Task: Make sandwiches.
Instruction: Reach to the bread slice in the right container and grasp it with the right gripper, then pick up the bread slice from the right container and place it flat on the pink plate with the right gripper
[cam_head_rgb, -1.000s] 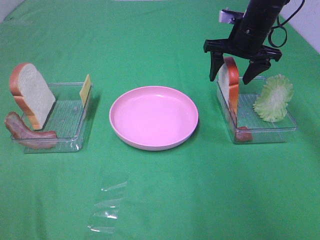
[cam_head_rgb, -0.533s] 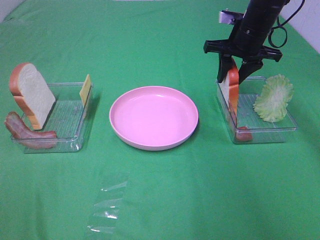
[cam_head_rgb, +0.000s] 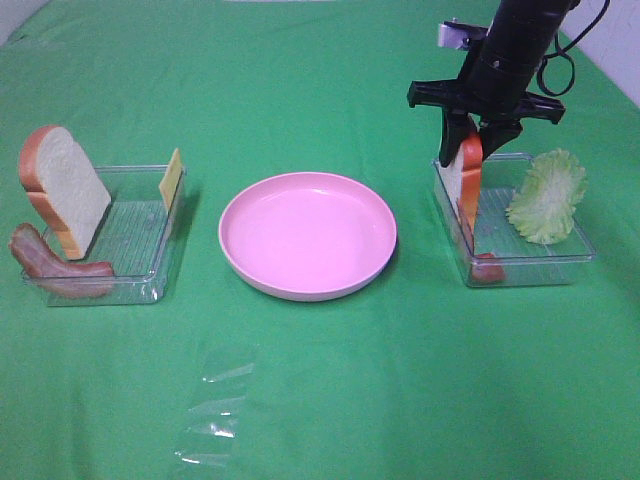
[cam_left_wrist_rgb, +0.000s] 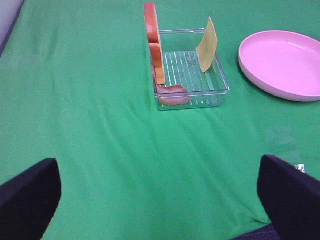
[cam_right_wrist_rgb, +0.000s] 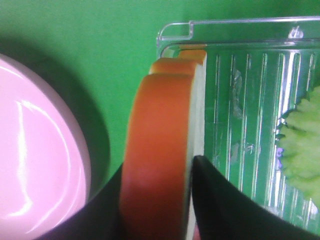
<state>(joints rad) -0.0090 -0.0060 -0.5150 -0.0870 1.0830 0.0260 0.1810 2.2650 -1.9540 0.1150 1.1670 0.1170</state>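
Note:
My right gripper (cam_head_rgb: 468, 148) is shut on the top of an upright bread slice (cam_head_rgb: 462, 182) at the left end of the right clear tray (cam_head_rgb: 530, 268). The right wrist view shows its fingers (cam_right_wrist_rgb: 220, 200) pinching the orange crust (cam_right_wrist_rgb: 157, 150). A lettuce leaf (cam_head_rgb: 547, 196) and a bacon strip (cam_head_rgb: 487, 270) share that tray. The left tray (cam_head_rgb: 140, 215) holds the second bread slice (cam_head_rgb: 65, 190), a bacon strip (cam_head_rgb: 50, 265) and a cheese square (cam_head_rgb: 172, 180). My left gripper (cam_left_wrist_rgb: 160, 200) is open and empty, well back from that tray.
A round pink plate (cam_head_rgb: 307, 232) sits between the two trays, with nothing on it. A crumpled piece of clear film (cam_head_rgb: 215, 405) lies on the green cloth near the front. The left wrist view shows the plate (cam_left_wrist_rgb: 285, 62) to the right of the left tray.
My right gripper's fingers, open on either side of the bread slice a second ago, have closed on it. The left side has not changed.

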